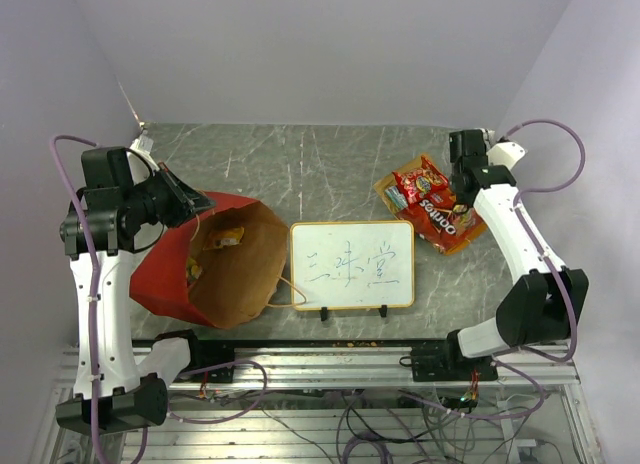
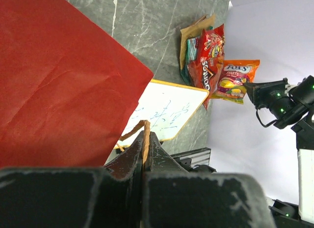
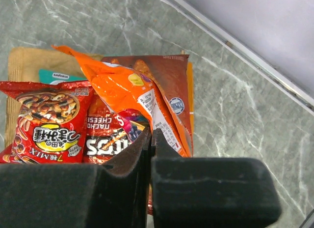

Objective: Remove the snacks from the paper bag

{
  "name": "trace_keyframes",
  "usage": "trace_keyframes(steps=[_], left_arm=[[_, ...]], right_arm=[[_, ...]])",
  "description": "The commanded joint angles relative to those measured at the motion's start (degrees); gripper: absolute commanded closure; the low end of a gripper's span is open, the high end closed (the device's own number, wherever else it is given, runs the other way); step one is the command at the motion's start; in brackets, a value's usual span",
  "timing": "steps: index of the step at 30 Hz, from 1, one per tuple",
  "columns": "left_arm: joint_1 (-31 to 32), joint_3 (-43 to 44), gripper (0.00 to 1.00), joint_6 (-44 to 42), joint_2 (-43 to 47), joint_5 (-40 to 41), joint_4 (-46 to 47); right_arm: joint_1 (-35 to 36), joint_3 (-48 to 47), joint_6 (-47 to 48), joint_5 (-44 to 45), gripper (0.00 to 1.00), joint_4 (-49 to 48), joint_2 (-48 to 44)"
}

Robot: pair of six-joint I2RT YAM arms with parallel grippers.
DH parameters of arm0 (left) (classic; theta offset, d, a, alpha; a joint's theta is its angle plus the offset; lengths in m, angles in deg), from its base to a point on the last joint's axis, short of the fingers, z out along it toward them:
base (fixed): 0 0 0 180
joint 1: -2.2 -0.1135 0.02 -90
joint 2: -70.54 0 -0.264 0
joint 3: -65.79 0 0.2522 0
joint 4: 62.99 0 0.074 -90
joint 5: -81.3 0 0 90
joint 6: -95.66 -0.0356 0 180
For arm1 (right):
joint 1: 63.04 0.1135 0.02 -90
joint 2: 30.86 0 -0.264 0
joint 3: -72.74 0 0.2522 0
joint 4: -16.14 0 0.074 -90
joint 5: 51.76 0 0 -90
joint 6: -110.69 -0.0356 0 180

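Paper bag (image 1: 215, 269), left of frame on the table (image 1: 300, 164): mouth open, packets (image 1: 222, 236) inside; left fingers (image 2: 130, 156) pinching its handle (image 2: 145, 134). Orange packet (image 3: 117, 85), upper right over the pile (image 1: 440, 209): nipped by right fingers (image 3: 127, 154). We advise lowering it onto the pile before release, with the bag held steady.

Left gripper (image 2: 145, 142), right gripper (image 3: 150, 139) clamped.
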Motion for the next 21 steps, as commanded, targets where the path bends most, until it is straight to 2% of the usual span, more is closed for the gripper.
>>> trace_keyframes(steps=[1, 12, 17, 21], left_arm=[[0.3, 0.8, 0.93, -0.7, 0.5, -0.7, -0.4], [0.3, -0.1, 0.93, 0.9, 3.2, 0.7, -1.2], [0.4, -1.3, 0.93, 1.5, 4.5, 1.3, -1.7], [0.4, -1.8, 0.93, 2.0, 5.2, 1.5, -1.5]], right_arm=[[-0.5, -0.2, -4.3, -0.2, 1.00, -3.0, 2.8], [-0.5, -3.6, -6.0, -8.5, 1.00, -7.7, 10.7], [-0.4, -4.0, -4.7, -11.9, 1.00, -8.9, 11.2], [-0.4, -3.0, -4.7, -14.3, 0.90, -9.1, 10.1]])
